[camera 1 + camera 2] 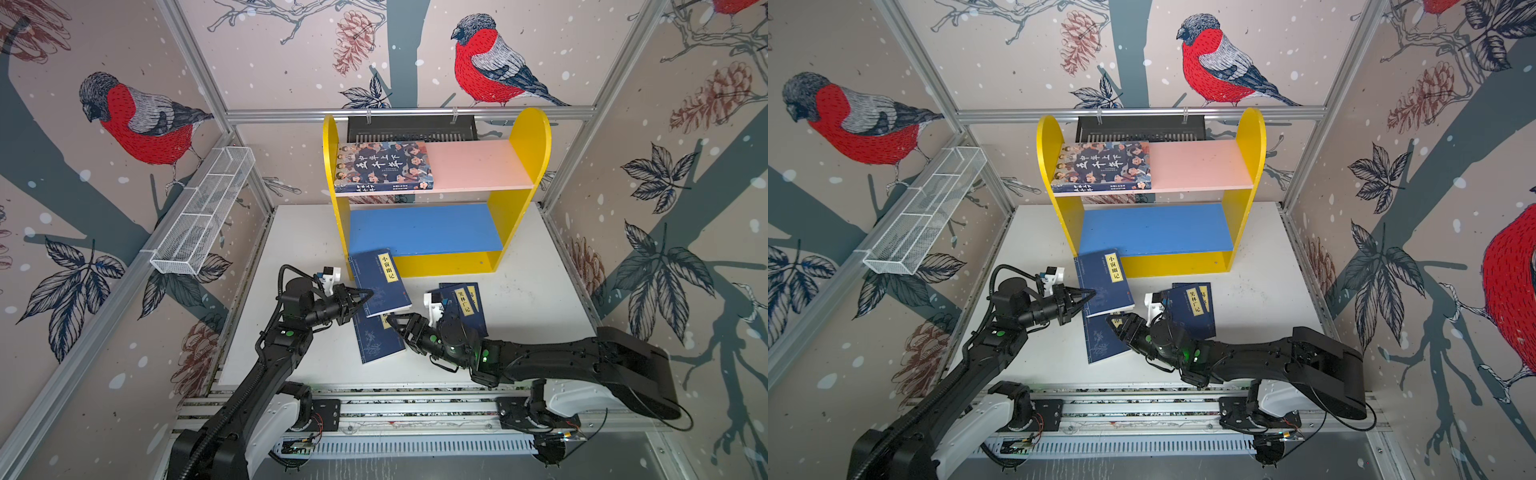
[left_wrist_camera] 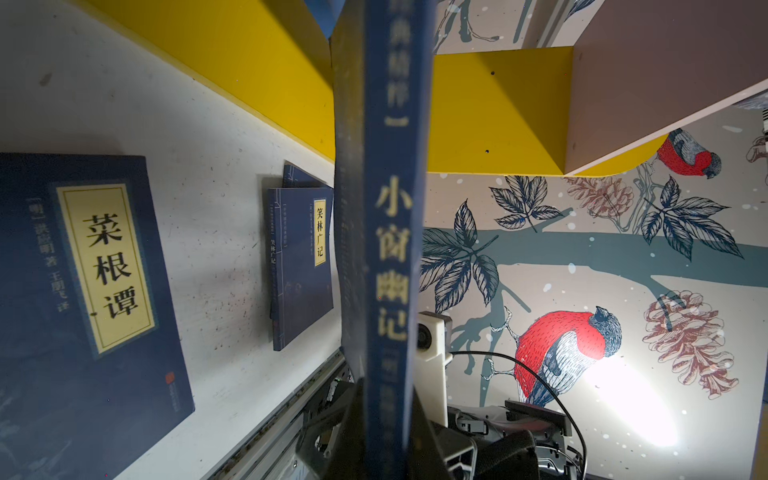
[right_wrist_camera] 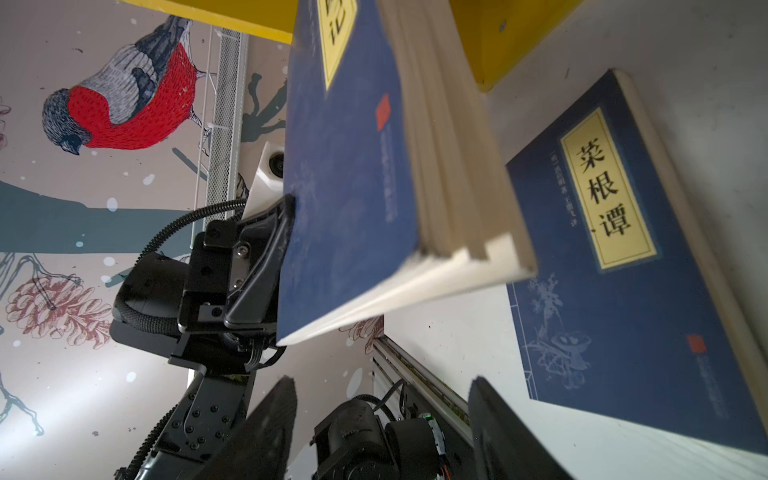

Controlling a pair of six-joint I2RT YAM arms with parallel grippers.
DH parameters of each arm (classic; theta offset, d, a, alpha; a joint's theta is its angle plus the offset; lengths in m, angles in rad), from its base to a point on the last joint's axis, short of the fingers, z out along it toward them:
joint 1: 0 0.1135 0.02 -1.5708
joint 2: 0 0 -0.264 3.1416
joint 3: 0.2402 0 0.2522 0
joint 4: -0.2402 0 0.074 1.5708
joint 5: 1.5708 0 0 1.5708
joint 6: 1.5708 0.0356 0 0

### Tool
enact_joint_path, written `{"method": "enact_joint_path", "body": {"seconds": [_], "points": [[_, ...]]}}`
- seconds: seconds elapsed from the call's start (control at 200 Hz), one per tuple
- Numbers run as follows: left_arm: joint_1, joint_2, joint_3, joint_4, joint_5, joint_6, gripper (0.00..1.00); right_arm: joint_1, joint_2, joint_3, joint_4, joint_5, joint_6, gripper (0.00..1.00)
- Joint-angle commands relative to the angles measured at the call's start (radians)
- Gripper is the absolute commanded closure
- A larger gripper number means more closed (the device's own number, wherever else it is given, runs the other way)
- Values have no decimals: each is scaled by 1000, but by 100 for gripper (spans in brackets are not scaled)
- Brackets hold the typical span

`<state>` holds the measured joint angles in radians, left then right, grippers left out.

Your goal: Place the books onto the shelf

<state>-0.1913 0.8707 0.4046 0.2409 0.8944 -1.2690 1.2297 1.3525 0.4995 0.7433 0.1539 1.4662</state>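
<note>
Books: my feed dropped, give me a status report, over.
Left gripper shut on a navy book, lifted before the shelf. Right gripper open, empty, close beside it. Illustrated book on pink board; three navy books on table.

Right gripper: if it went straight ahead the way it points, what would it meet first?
Probably the navy book held aloft by the shut left gripper: its page-edge corner hangs straight ahead of the open right gripper. The gap between them is hard to judge.
</note>
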Motion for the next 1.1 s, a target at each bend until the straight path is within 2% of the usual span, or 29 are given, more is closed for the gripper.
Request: {"method": "enact_joint_path", "body": {"seconds": [0.0, 0.12, 0.225, 0.36, 0.635, 0.755, 0.851, 0.951, 1.071, 1.096], "points": [[3, -11, -1, 60, 30, -13, 100, -14, 13, 21, 88, 19, 0, 33], [2, -23, -2, 80, 52, 3, 100, -17, 17, -36, 234, 68, 10, 33], [1, -21, -6, 101, 58, -19, 100, -29, 35, -17, 223, 63, 11, 33], [-6, -12, 0, 176, 85, -45, 100, -29, 61, -33, 328, 86, 17, 33], [-13, -4, -4, 198, 94, -62, 100, -46, 127, -13, 418, 65, 25, 34], [-13, -10, -7, 178, 92, -52, 100, -52, 143, -14, 442, 68, 29, 38], [-13, -26, -15, 145, 76, -37, 100, -56, 152, -15, 461, 67, 27, 47], [-13, -35, -30, 126, 67, -28, 100, -61, 161, -3, 450, 59, 17, 69], [-13, -42, -33, 103, 66, -14, 100, -68, 176, 6, 458, 36, 7, 88], [-13, -43, -32, 98, 66, -11, 97, -70, 177, 8, 458, 30, 4, 90]]}}
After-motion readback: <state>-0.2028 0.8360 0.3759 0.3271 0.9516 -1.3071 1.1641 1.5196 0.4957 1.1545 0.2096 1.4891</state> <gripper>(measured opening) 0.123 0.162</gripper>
